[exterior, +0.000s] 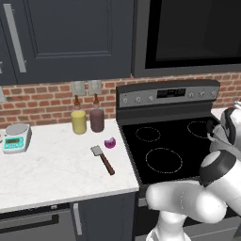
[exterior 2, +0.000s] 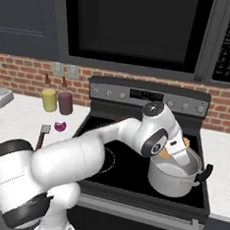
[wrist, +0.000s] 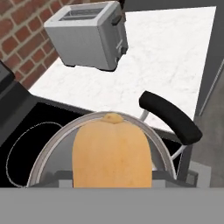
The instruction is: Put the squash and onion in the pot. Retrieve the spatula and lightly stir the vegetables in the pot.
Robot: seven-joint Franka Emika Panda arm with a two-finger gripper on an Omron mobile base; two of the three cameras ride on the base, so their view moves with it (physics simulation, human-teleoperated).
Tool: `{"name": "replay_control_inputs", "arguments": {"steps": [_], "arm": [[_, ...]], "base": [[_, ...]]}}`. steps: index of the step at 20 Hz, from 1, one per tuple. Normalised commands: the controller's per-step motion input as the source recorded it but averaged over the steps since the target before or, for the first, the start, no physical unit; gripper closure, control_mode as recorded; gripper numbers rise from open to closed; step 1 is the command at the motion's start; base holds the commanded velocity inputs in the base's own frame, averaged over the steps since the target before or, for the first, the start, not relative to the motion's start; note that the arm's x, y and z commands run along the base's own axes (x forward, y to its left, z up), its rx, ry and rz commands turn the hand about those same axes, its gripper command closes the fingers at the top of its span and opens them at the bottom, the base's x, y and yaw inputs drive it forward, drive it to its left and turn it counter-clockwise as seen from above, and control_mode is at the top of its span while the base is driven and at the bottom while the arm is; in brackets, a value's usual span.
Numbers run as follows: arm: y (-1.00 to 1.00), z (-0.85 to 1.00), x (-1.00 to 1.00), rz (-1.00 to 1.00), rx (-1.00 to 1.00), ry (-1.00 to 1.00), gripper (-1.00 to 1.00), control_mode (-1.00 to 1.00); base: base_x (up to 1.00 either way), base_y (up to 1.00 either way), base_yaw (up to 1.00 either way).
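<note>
1. Nearest the hand camera, the smooth tan-orange squash [wrist: 112,151] sits between the jaws of the two-finger gripper [exterior 2: 175,153], which are part-closed on its sides; the finger tips themselves are hidden behind it.
2. The squash's long axis runs across the gripper, its small stem nub pointing sideways over the pot's rim, toward the toaster.
3. Directly under it is the shiny steel straight-sided pot [exterior 2: 174,177], pale inside, standing on the front right of the black glass stovetop [exterior 2: 127,165]; the squash hangs over the rim, partly within the opening.
4. The pot's black looped handle [wrist: 171,117] juts toward the white marble counter [wrist: 166,57], where a silver toaster [wrist: 87,36] stands near the brick wall.
5. Left of the stove, the small magenta-purple onion piece [exterior: 110,143] lies on the counter just beside the grey-bladed, brown-handled spatula [exterior: 103,159].
6. Behind them stand a yellow jar [exterior: 79,121] and a maroon jar [exterior: 97,118].
</note>
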Motion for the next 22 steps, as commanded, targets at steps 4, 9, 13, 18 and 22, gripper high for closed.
{"name": "replay_control_inputs", "arguments": {"steps": [4, 9, 13, 18, 22], "arm": [[-0.08, -0.41, 0.26, 0.0, 0.0, 0.0, 1.0, -1.0], [0.0, -0.23, 0.4, 0.0, 0.0, 0.0, 1.0, -1.0], [-0.1, -0.16, 0.35, 0.0, 0.0, 0.0, 1.0, -1.0], [-0.16, -0.22, 0.09, 0.0, 0.01, 0.0, 1.0, -1.0], [-0.15, -0.26, 0.0, 0.0, 0.02, 0.0, 1.0, -1.0]], "base": [[0.0, 0.0, 0.0], [0.0, 0.0, 0.0], [0.0, 0.0, 0.0], [0.0, 0.0, 0.0], [0.0, 0.0, 0.0]]}}
